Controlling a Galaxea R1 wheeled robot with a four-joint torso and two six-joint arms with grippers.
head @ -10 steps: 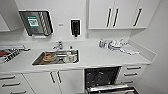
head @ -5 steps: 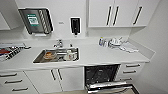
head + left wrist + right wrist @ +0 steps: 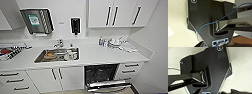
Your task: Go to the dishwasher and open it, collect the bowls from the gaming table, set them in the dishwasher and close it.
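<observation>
— Where does the steel-fronted built-in dishwasher [image 3: 105, 80] stand?

— Below the white worktop [image 3: 100, 56], right of the steel sink [image 3: 58, 55]; you see its door dropped open, dark racks exposed, likely ready to take bowls.

— And your hands?

— I cannot tell whether either is wide or narrow.

Head view: taken from high up, faced forward and down at a white counter [image 3: 100, 56] with a sink [image 3: 58, 55] and the dishwasher [image 3: 102, 75], at middling range. Wrist views: each was set close behind its arm's dark plate, faced down at pale floor [image 3: 176, 25]. No scene part was shared between views.
</observation>
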